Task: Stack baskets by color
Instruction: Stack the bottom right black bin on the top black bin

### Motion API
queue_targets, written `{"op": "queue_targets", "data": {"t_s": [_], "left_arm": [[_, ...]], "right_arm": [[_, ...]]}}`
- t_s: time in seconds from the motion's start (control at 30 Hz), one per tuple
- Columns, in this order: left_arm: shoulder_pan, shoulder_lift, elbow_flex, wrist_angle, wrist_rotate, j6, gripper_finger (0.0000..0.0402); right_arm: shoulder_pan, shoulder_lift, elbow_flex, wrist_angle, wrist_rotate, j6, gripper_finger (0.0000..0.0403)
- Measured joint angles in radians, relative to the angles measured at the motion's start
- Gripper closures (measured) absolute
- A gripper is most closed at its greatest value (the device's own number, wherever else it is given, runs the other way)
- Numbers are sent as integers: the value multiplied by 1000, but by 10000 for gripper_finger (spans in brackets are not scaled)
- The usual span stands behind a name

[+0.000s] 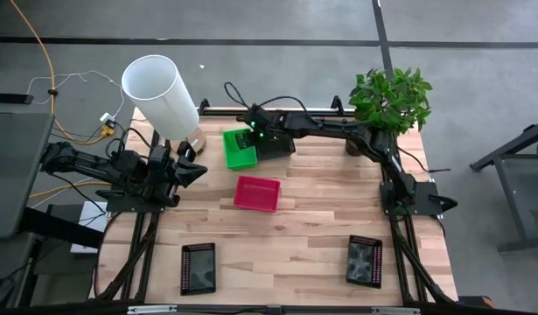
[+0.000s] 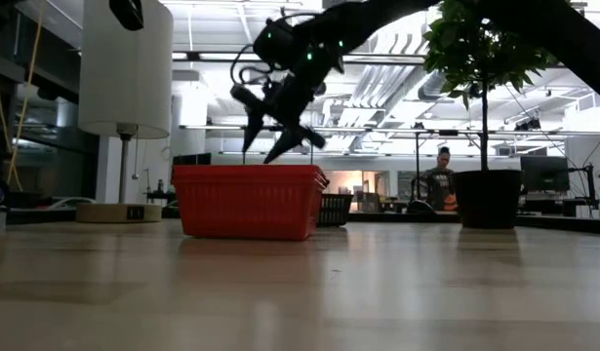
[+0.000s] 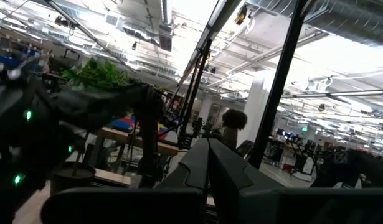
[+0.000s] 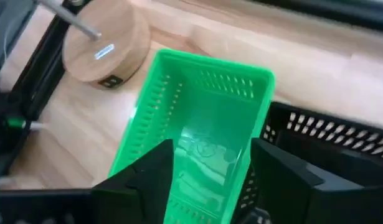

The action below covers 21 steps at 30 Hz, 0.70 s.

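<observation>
A green basket (image 1: pixel 240 148) (image 4: pixel 203 124) stands on the table at the far middle, and a black basket (image 1: pixel 275 145) (image 4: pixel 331 140) sits against its right side. My right gripper (image 1: pixel 252 133) (image 4: pixel 211 149) hangs open just above the green basket, fingers slanting down, touching nothing. A pink basket (image 1: pixel 256 193) (image 2: pixel 249 201) rests nearer the table's middle. Two more black baskets (image 1: pixel 198 267) (image 1: pixel 364 261) lie near the front edge. My left gripper (image 1: pixel 197 171) (image 3: pixel 210 165) waits shut at the table's left side, held above the table.
A tall white cylinder (image 1: pixel 159 94) on a round wooden base (image 4: pixel 107 40) stands at the far left, close to the green basket. A potted plant (image 1: pixel 391 101) stands at the far right. Bare wood lies between the pink basket and the front black baskets.
</observation>
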Motion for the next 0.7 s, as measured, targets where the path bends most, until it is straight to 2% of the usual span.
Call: {"op": "queue_targets", "data": {"t_s": [0.23, 0.37, 0.5, 0.7], "left_arm": [[0, 0, 0, 0, 0, 0, 401], [0, 0, 0, 0, 0, 0, 401], [0, 0, 0, -9, -4, 0, 401], [0, 0, 0, -31, -20, 0, 401]], "right_arm": [[37, -2, 168, -323, 10, -326, 190], [84, -11, 166, -501, 19, -483, 190], [122, -100, 23, -494, 30, -523, 190], [154, -387, -363, -255, 16, -403, 190]]}}
